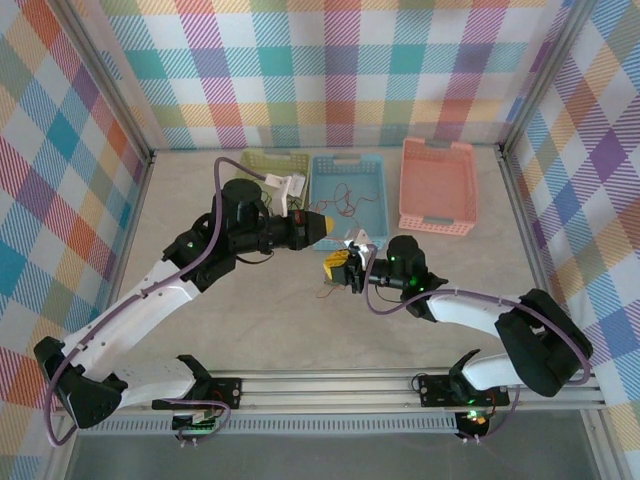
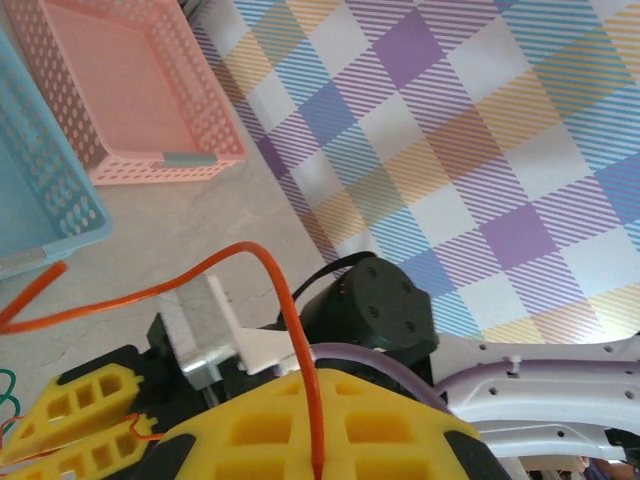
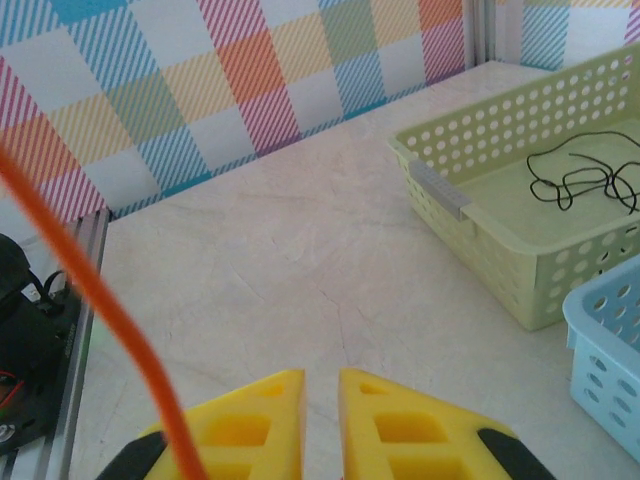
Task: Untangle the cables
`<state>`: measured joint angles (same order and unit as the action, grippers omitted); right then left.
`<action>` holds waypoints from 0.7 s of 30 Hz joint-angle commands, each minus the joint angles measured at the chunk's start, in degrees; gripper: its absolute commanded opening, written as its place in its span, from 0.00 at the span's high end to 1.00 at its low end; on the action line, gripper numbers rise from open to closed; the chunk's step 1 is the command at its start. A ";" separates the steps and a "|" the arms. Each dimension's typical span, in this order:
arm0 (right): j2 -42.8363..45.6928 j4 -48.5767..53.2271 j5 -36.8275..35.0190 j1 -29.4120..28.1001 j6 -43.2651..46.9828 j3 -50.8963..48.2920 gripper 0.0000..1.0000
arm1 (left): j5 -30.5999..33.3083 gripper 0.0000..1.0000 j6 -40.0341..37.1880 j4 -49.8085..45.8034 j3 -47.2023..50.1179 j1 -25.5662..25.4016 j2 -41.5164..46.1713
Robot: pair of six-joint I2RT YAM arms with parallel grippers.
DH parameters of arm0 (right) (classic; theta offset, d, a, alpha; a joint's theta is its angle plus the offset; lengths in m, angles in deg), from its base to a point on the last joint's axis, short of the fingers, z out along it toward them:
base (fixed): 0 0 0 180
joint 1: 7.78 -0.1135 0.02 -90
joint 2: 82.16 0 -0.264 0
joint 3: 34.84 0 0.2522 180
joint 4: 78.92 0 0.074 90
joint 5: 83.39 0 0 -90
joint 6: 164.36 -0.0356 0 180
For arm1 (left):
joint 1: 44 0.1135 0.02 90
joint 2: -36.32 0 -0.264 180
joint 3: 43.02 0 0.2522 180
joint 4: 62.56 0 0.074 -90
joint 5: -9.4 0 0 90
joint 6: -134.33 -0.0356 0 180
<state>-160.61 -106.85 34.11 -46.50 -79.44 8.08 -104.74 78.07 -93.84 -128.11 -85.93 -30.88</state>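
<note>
A pale, stone-like table point(image 1: 280, 320) is seen, shut in by bright checked walls point(image 1: 340, 60). A green basket point(image 1: 265, 162), a blue basket point(image 1: 372, 190) and a pink basket point(image 1: 437, 190) are lined up near the top of the overhead view. The left gripper point(image 1: 325, 225) is closed tight on the orange cable point(image 2: 200, 275) (looped across the middle of the left wrist view). The right gripper point(image 3: 322, 400) is parted by a thin gap, with nothing seen inside. A black cable point(image 3: 585, 185) is curled in the green basket, at the right.

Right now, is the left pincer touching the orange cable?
Touching. The left wrist view shows the orange cable arcing down onto the shut left pincer and vanishing into the seam between its yellow fingers.
</note>
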 commanded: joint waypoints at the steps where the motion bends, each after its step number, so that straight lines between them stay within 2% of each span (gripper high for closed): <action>1: -1.45 -4.36 0.44 -0.39 0.46 0.94 0.83 | -1.91 1.00 0.94 -1.24 -2.96 -0.76 1.94; 21: -3.66 -6.38 0.27 -0.39 -0.02 0.27 0.85 | -3.80 1.00 1.83 -2.90 -8.62 -0.78 2.31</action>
<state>-163.98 -110.65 34.09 -46.50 -79.47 8.08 -106.86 79.49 -96.18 -134.42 -85.93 -29.28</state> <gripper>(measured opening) 0.150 0.059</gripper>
